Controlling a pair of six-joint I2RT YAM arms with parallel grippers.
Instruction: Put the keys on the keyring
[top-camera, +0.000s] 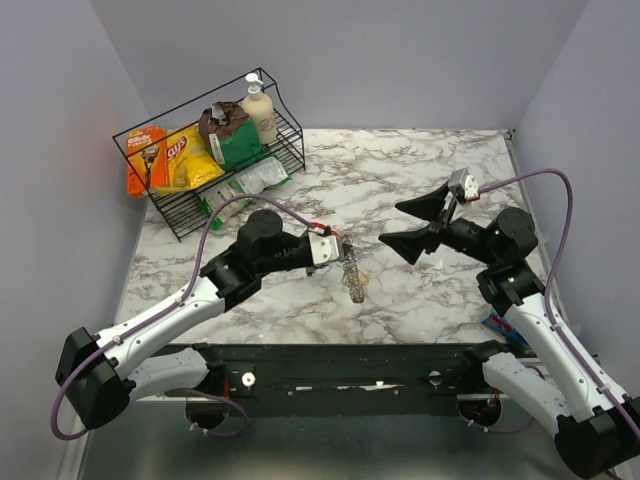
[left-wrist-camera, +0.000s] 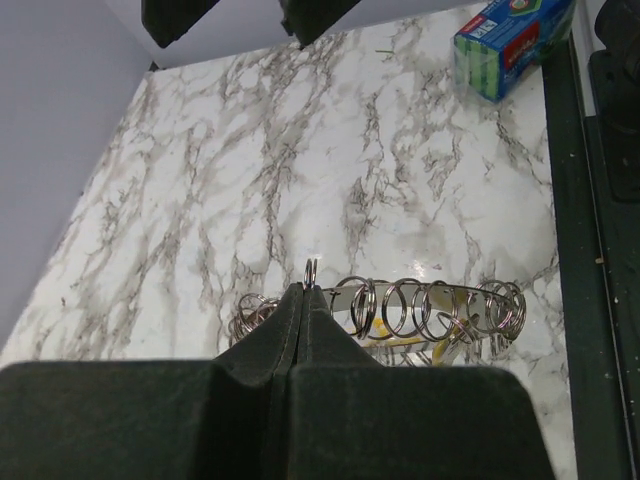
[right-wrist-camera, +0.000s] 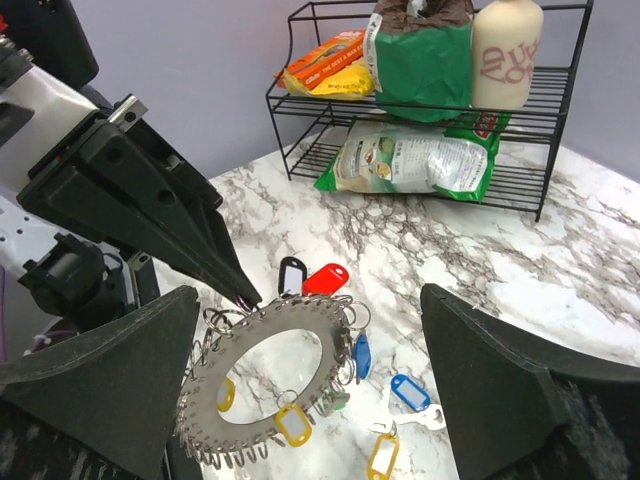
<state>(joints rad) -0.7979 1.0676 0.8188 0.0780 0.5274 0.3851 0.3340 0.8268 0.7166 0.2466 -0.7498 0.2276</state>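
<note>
One wire basket (right-wrist-camera: 520, 175) stands at the far left corner of the table (top-camera: 420, 160) and holds five things. On its upper shelf are an orange bag (top-camera: 143, 160), a yellow bag (top-camera: 190, 155), a green bag (top-camera: 235, 140) with a brown top and a cream bottle (top-camera: 262, 115). One pale green pouch (top-camera: 255, 178) lies on the lower shelf. Near the middle of the table, toward the near edge, the left gripper (left-wrist-camera: 305, 296) has its two fingers pressed together on the keyring (left-wrist-camera: 311, 270). This thin wire ring stands up just past the fingertips (whether it is threaded onto anything I cannot tell). Right against those fingertips is one flat metal hoop (right-wrist-camera: 290, 313), tilted up on its edge. Its rim is strung with many small wire rings, too crowded to count. The keys (right-wrist-camera: 325, 278) cluster around that hoop, some at its rim and some on the table just beside it. By their plastic heads I count one black, one red, two blue, three yellow and one green. The right gripper (top-camera: 390, 223) hangs to the right of the hoop, apart from it, its fingers spread wide with nothing between them. One blue pack (left-wrist-camera: 505, 45) lies by the near right corner.
</note>
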